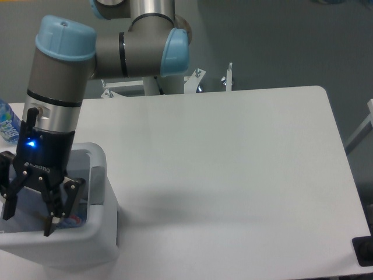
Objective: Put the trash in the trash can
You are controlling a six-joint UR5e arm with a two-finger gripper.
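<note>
Inside trash can (102, 233): contents mostly hidden.

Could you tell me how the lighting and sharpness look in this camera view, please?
Camera view: soft, even light; a faint arm shadow falls on the table beside the bin; no harsh glare; the gripper is sharp, its blue LED glowing; the picture is slightly soft overall.
</note>
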